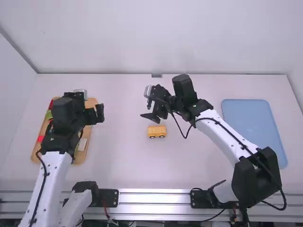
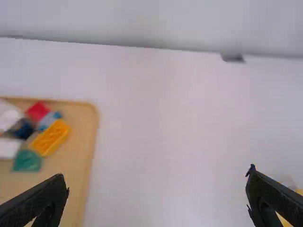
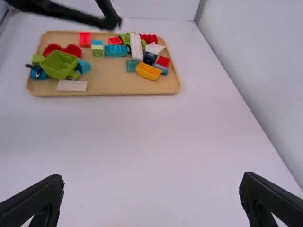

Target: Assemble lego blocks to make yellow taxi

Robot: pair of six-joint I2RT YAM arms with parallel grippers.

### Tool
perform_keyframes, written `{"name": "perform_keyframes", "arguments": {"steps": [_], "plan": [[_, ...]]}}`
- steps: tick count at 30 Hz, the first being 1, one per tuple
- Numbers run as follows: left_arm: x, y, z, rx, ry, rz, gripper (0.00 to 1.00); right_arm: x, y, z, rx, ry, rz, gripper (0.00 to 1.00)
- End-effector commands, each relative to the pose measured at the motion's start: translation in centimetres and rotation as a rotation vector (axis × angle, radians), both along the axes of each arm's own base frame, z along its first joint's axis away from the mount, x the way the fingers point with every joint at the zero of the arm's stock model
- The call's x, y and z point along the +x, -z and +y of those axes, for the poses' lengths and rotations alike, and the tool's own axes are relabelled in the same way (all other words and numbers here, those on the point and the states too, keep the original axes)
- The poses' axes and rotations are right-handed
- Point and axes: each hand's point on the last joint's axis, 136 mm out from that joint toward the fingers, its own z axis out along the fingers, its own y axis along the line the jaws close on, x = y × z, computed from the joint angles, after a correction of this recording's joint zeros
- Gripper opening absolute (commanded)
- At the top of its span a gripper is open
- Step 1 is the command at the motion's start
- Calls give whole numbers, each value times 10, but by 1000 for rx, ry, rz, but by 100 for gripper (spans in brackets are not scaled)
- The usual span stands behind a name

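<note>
Yellow taxi [image 1: 157, 132]'s sitting mid-table — right gripper [image 1: 146, 111] near it, spread wide. Left gripper [image 1: 100, 113]'s open too — near the wooden tray [image 1: 79, 157] at left.

White table [image 1: 123, 156], plain pale walls [image 1: 151, 35] behind and at sides; even light, faint shadows.

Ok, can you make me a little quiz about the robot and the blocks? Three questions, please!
1. True or false: the green basket piece lies in the wooden tray.
2. Where does the yellow car stand?
a) in the blue tray
b) on the white table
c) in the wooden tray
3. Fill in: the fingers of the right gripper are ____ (open or shut).
Key: 1 true; 2 b; 3 open.
</note>
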Motion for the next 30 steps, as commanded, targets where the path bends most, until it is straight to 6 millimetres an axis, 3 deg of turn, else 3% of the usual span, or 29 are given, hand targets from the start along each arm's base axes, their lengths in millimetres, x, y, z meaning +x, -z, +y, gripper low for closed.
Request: {"name": "perform_keyframes", "arguments": {"steps": [1, 4, 10, 23, 30], "plan": [[-26, -22, 57, -38, -423, -93, 100, 3, -10, 10, 19, -7, 16, 99], [-34, -33, 65, -17, -455, -129, 100, 7, -9, 12, 14, -10, 15, 99], [-27, -28, 81, 8, -499, -48, 99, 8, -5, 9, 1, -11, 14, 99], [63, -3, 109, 10, -506, 380, 100, 25, -3, -19, 7, 49, 48, 99], [111, 35, 119, -102, -275, 607, 94, 30, 2, -31, -5, 80, 76, 99]]}}
